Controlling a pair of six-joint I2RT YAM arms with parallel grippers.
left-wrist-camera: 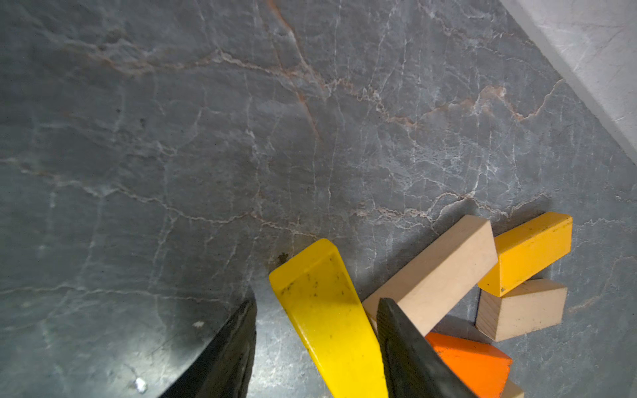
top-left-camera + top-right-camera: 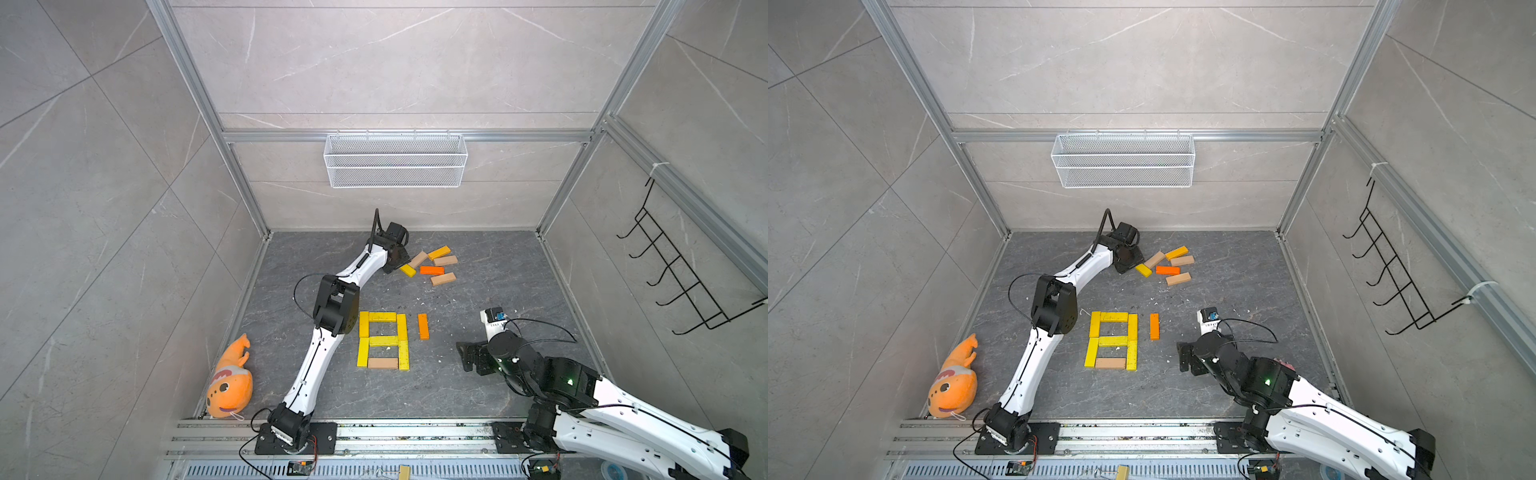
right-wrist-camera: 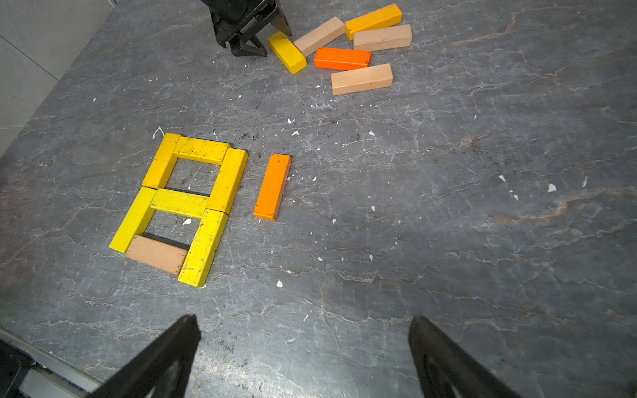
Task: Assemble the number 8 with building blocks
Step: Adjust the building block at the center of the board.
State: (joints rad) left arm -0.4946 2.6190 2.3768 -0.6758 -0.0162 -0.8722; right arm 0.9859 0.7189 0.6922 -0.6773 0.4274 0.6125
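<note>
Several yellow building blocks and one tan block form a figure 8 flat on the dark floor. An orange block lies just right of it. A loose pile of tan, amber and orange blocks lies at the back. My left gripper is at the pile's left end, open and straddling a yellow block. One finger touches that block; the other stands clear of it. My right gripper hovers open and empty, right of the figure.
An orange plush fish lies at the front left against the wall. A white wire basket hangs on the back wall and a black hook rack on the right wall. The arms' metal rail runs along the front edge.
</note>
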